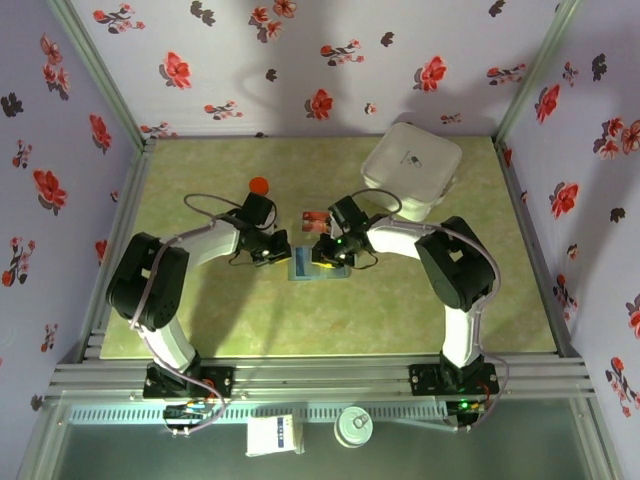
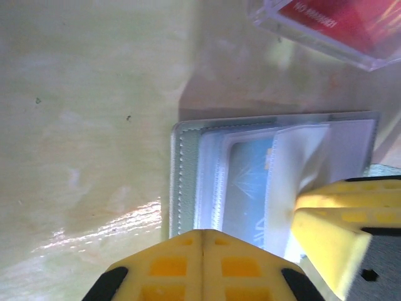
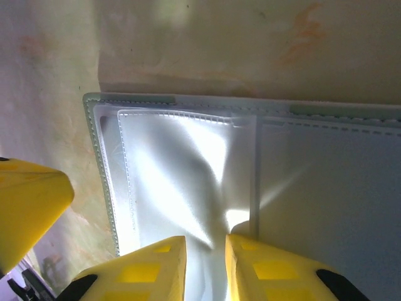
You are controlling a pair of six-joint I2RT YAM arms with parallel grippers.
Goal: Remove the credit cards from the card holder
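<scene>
The grey-blue card holder point(image 1: 305, 270) lies open on the table between both grippers. In the left wrist view a blue credit card point(image 2: 247, 188) sits inside a clear pocket of the card holder point(image 2: 185, 182). My left gripper point(image 2: 202, 233) is shut with nothing between its fingers, its tips down at the holder's left edge. My right gripper point(image 3: 205, 248) is nearly closed on a pale, translucent pocket flap point(image 3: 188, 169) of the card holder point(image 3: 326, 188). That flap point(image 2: 301, 163) rises toward the right gripper's yellow finger point(image 2: 338, 232).
A clear plastic box point(image 1: 317, 220) with a red card inside lies just behind the holder, also visible from the left wrist as the clear box point(image 2: 332, 28). A large white rounded case point(image 1: 410, 168) stands back right. A small orange disc point(image 1: 259, 185) lies back left.
</scene>
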